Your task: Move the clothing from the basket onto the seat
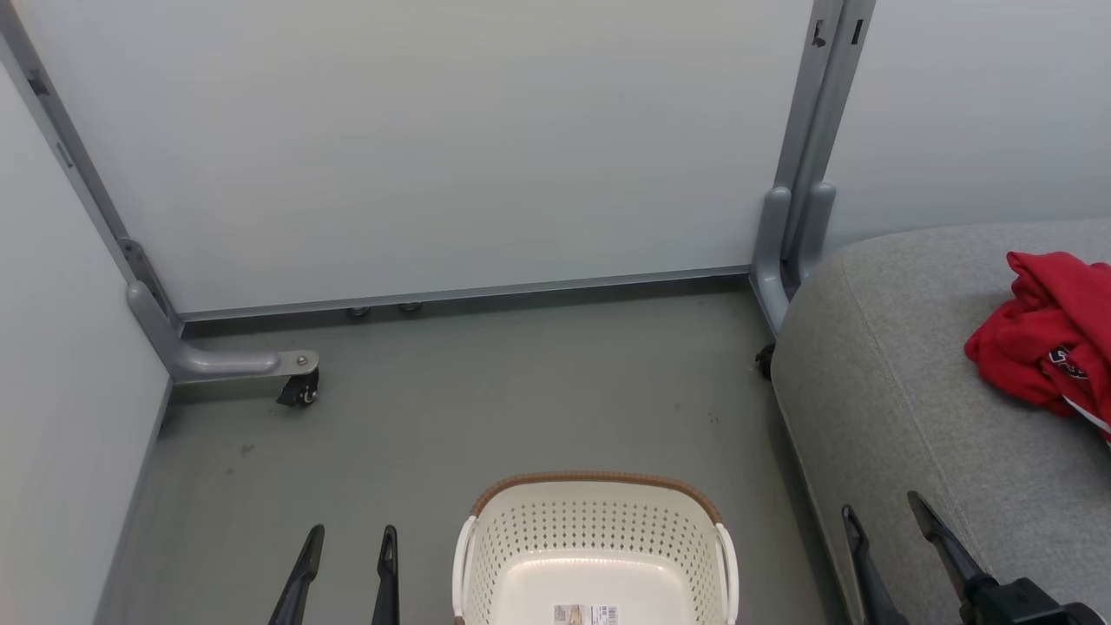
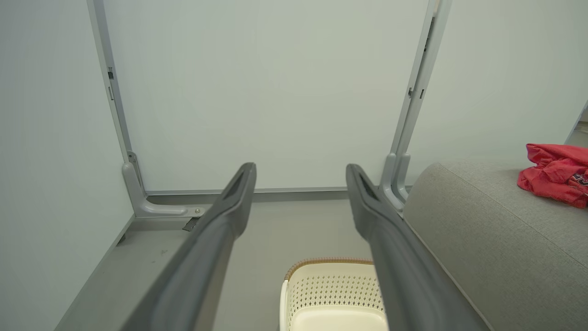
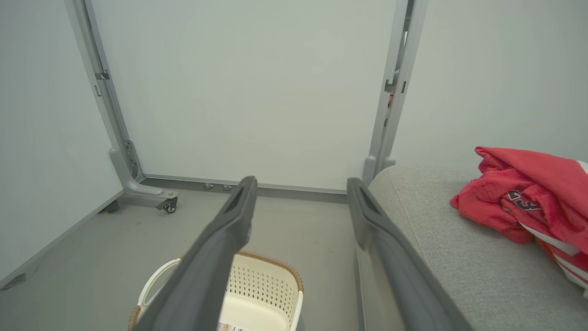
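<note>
The red clothing [image 1: 1046,343] lies crumpled on the grey seat [image 1: 911,417] at the right; it also shows on the seat [image 3: 459,257] as a red heap [image 3: 528,202] with white stripes and a dark logo, and as a heap [image 2: 556,172] at the far right of the left wrist view. The cream basket [image 1: 594,547] stands on the floor at the bottom centre, and what shows of its inside holds only a label. My left gripper [image 1: 351,538] is open, left of the basket. My right gripper [image 1: 885,512] is open over the seat's left edge.
Pale partition panels [image 1: 451,148] on grey posts close the back and left. A castor foot [image 1: 299,386] sticks out at the left and a post base [image 1: 781,260] stands by the seat's corner. Grey floor [image 1: 486,399] lies between panels and basket.
</note>
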